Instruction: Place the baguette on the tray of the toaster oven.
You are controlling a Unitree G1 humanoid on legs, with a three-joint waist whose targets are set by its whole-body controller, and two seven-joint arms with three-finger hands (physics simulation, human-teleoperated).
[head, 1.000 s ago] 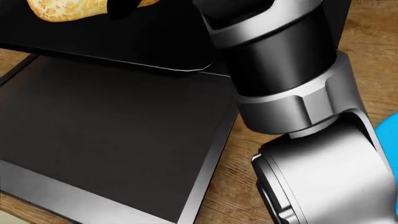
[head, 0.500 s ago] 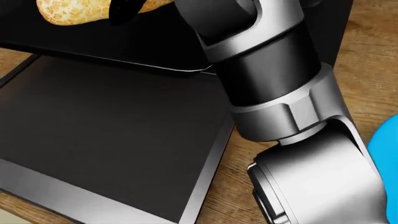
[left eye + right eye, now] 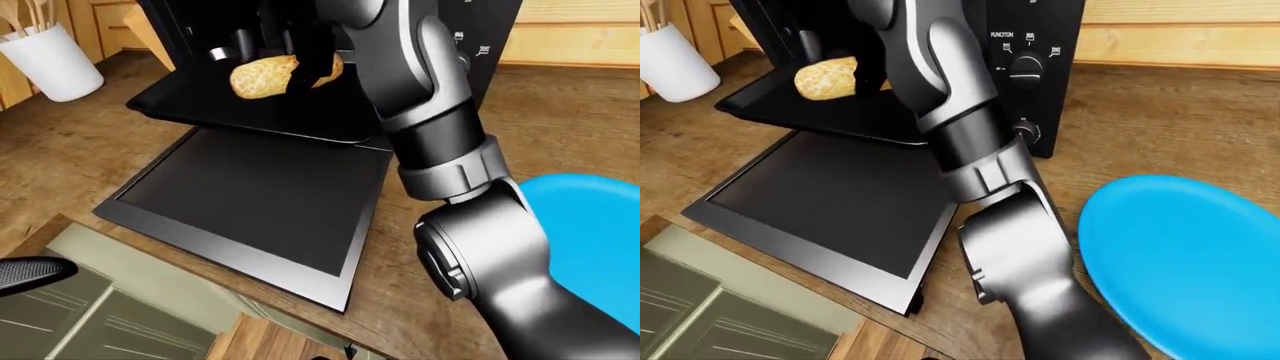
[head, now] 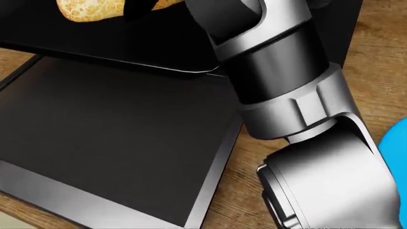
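Observation:
The baguette (image 3: 262,76) is a short golden loaf held just over the black tray (image 3: 190,105), which is pulled out of the toaster oven (image 3: 1030,45). My right hand (image 3: 312,66) is shut on the loaf's right part, with a dark finger crossing over it. The right arm rises from the bottom right of every view and hides the loaf's right end. Below the tray, the oven's glass door (image 3: 260,195) lies folded down flat. In the head view the loaf's left part (image 4: 89,10) shows, and a bit more of it to the right of the dark finger, at the top edge. A dark rounded piece of my left hand (image 3: 30,274) shows at the left edge of the left-eye view.
A blue plate (image 3: 1185,255) lies on the wooden counter to the right of the oven. A white utensil holder (image 3: 55,64) stands at the top left. The counter edge and green cabinet fronts (image 3: 700,315) run along the bottom left, close to the door's lip.
In the head view the baguette and the right hand have shifted to the right along the tray. The forearm has swung slightly with them. The door and tray have not moved.

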